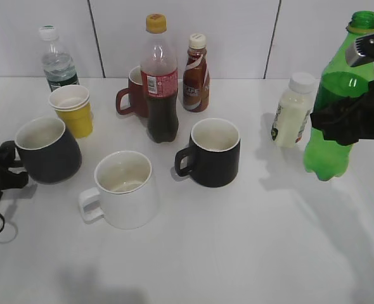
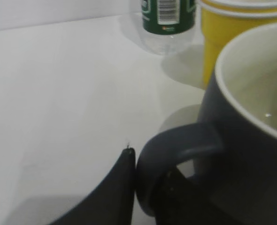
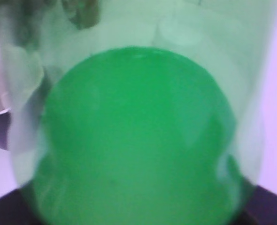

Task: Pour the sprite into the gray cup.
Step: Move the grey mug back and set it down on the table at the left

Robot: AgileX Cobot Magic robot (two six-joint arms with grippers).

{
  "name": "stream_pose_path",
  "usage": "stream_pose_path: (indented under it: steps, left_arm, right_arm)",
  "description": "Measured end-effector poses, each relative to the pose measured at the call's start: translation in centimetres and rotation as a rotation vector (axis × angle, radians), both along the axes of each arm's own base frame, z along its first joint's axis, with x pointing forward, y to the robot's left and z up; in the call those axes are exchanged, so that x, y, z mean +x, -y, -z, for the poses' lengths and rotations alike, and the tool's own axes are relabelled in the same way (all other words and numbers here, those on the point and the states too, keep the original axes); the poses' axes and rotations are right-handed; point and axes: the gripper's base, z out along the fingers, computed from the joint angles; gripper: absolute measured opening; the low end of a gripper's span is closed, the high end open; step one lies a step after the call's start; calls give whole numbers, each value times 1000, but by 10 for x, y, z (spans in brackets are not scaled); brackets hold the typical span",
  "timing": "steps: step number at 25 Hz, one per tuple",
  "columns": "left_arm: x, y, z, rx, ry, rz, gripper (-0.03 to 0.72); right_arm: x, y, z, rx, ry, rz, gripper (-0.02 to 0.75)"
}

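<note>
Right claw pinching tall translucent green plastic bottle, lifted off bench for pouring. Left claw clamping handle of dark gray rounded mug, steadying it far left.

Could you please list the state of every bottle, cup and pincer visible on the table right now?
sprite bottle: capped, tilted, gripped.
right pincer: shut on the sprite bottle.
gray cup: tilted, looks empty, handle gripped.
left pincer: shut on the gray cup.
white mug: upright.
black mug: upright.
cola bottle: capped, upright.
yellow cup: upright, white cup nested inside.
white bottle: capped.
</note>
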Motion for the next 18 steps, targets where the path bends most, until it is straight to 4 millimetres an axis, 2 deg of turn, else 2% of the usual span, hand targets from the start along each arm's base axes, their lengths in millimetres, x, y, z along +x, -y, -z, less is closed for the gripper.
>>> stream_pose_path:
  steps: [6, 12, 18]
  left_arm:
    - [-3, 4, 0, -3, 2, 40, 129]
    - [-12, 4, 0, -3, -22, 51, 218]
    - [-20, 6, -14, -3, 9, 72, 238]
  right_arm:
    - [-1, -2, 0, 17, -4, -18, 428]
    - [-1, -2, 0, 34, -8, -7, 428]
    - [0, -2, 1, 41, -15, 2, 428]
